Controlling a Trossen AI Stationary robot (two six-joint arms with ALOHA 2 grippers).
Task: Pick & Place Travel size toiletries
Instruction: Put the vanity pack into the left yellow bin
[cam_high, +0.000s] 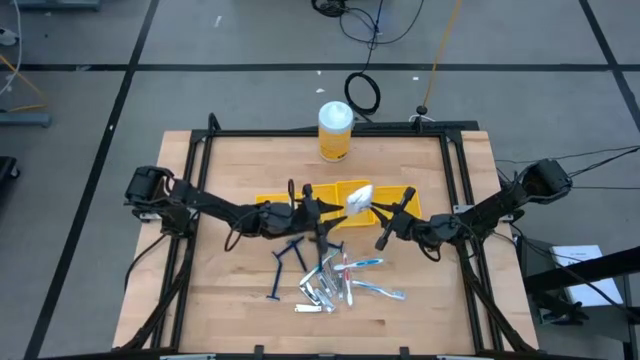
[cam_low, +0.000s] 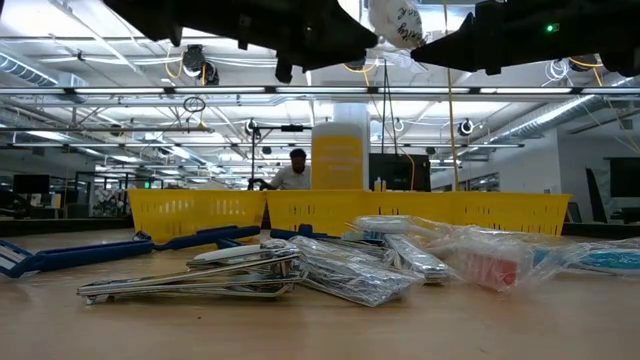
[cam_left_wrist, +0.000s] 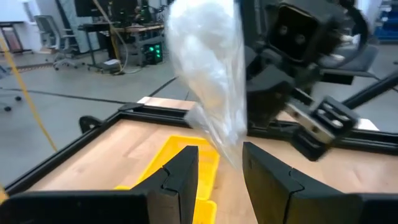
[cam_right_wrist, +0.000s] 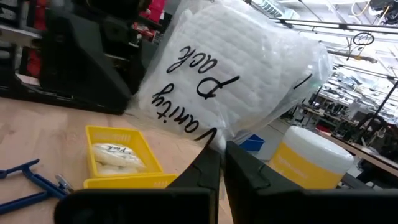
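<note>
A white puffy packet marked "Vanity Pack" is lifted over the yellow bins, between my two grippers. My right gripper comes from the table's right and is shut on it. My left gripper comes from the left and is open, with the packet's lower corner hanging over the gap between its fingers. The low view shows the packet high above the table. Blue razors, silvery sachets and toothbrushes lie flat in a pile on the wood. My right gripper pinches the packet's thin clear-plastic bottom edge between its two shut fingers. The fingers come roughly level from the table's right. The packet stands up tilted above them, clear of the bins and the table. My left gripper: I cannot tell whether its fingers touch the packet.
One bin holds another white packet. A tall yellow canister with a white lid stands behind the bins at the far edge. A black frame rims the table. A person shows in the room beyond.
</note>
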